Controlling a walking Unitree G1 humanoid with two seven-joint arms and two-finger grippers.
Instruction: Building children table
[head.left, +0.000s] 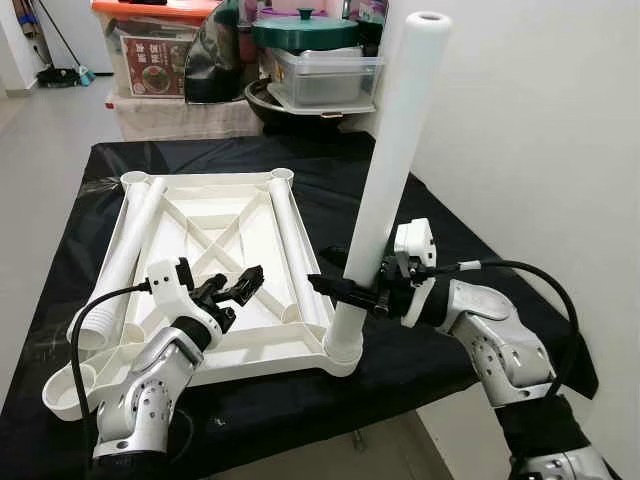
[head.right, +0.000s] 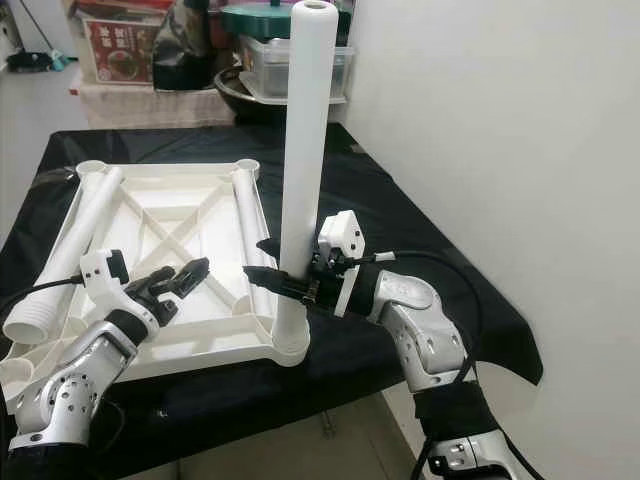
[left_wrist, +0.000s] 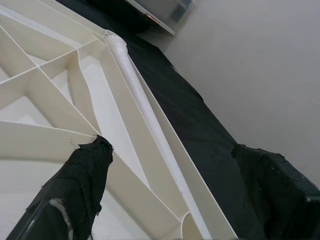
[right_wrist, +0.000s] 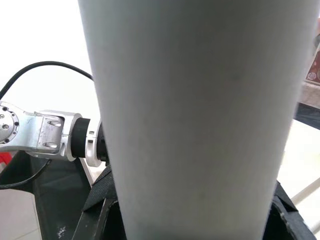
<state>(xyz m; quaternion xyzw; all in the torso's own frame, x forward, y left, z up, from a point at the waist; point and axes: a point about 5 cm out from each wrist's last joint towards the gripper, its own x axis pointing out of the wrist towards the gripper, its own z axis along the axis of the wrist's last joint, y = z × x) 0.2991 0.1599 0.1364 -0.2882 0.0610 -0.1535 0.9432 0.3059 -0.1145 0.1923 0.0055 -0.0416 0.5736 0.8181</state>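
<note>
On upturned tabletop (head.left: 225, 215), three legs, perhaps four: one upright leg (head.left: 385, 190) in right gripper (head.left: 345, 288); left gripper (head.left: 235, 290) spread.

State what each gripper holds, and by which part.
The right gripper clasps the upright white table leg on its lower part, just above the tabletop's corner socket. The left gripper is open above the upturned tabletop, holding nothing.

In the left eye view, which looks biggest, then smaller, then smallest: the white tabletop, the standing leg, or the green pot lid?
1. White tabletop, lying upside down on the black cloth.
2. Standing leg, though nearness to the camera enlarges it.
3. Green pot lid, which is far back, so it looks small.
</note>
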